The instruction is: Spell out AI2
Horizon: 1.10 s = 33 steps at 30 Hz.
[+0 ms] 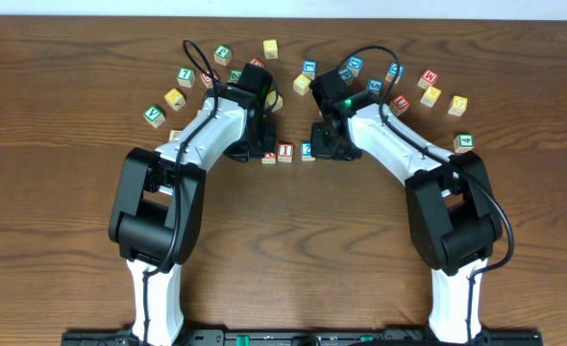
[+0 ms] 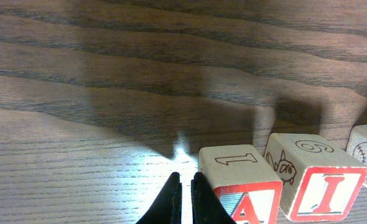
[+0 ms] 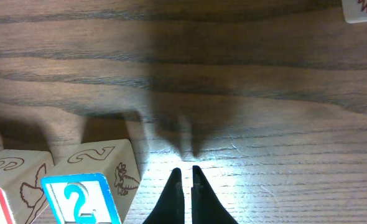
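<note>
A wooden tabletop (image 1: 62, 192) is seen, with spare lettered blocks scattered over its far part. A yellow block (image 1: 270, 48) is taken as landmark. Just left of it a green block (image 1: 223, 54) is set. Well to its left and nearer lies a green-edged block (image 1: 154, 116), marked with what seems a V. Right of it a blue block (image 1: 308, 67) and, farther off, a red block (image 1: 429, 79) are found.

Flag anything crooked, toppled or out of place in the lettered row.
Only a gap between the I block and the 2 block stands out. The A block, I block and 2 block sit flat on the table, side by side in that order, and none looks toppled or damaged.
</note>
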Motion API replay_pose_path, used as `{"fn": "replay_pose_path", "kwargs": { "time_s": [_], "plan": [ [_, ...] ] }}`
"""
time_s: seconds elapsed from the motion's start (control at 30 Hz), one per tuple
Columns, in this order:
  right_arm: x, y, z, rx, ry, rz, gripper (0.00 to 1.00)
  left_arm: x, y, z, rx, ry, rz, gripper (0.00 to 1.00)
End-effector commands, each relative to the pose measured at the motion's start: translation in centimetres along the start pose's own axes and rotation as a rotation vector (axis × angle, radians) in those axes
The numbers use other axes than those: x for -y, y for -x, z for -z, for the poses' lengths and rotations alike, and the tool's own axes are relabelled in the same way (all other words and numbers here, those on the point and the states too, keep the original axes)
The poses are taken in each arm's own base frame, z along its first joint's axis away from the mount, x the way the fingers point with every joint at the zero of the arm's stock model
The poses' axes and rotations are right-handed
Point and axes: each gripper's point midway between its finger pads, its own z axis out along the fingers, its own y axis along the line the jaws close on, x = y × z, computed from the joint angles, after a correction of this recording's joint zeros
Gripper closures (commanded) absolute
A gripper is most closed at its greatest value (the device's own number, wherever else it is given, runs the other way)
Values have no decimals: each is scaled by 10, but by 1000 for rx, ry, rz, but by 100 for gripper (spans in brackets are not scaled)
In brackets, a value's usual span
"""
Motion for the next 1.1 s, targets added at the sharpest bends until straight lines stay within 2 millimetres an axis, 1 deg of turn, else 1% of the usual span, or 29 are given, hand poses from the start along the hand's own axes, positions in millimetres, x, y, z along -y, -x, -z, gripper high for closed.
{"fn": "replay_pose_path", "kwargs": {
  "time_s": [0.0, 0.27, 0.47, 0.8, 1.07],
  "plan": [
    [4, -1, -2, -4, -9, -17, 99, 1, -3, -6, -15, -1, -19, 92],
    [4, -1, -2, -4, -9, -17, 99, 3, -2, -6, -9, -8, -23, 92],
    [4, -1, -2, -4, -9, -17, 99, 13, 0, -6, 9, -32, -39, 92],
    [4, -1, -2, -4, -9, -16, 99, 27, 0, -7, 23, -43, -71, 92],
    [2, -2, -2, -4, -8, -12, 99, 29, 2, -7, 36, -48, -74, 92]
  ]
}}
